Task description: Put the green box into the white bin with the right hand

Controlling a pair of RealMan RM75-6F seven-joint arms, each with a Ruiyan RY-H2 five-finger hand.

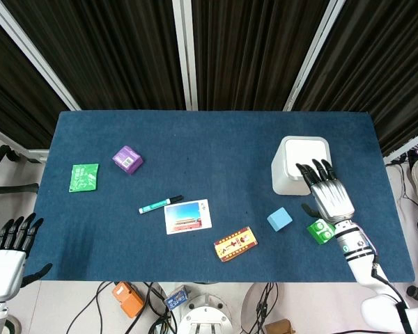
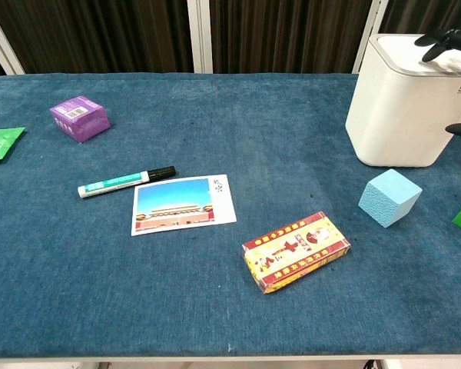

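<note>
Task barely begun. Green box (image 1: 321, 230) lies on table (image 1: 216, 146), just beside blue cube (image 1: 279, 219), outside white bin (image 1: 301, 165). Right hand (image 1: 327, 193) empty, fingers spread, above bin's near edge. Grasp, lift, drop all pending. Left hand (image 1: 7, 257) idle, released.

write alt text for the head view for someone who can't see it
Seen from above, the right hand hovers open between the white bin and the green box on a blue table. A blue cube, red box, postcard, marker, purple box and green packet lie leftward.
</note>
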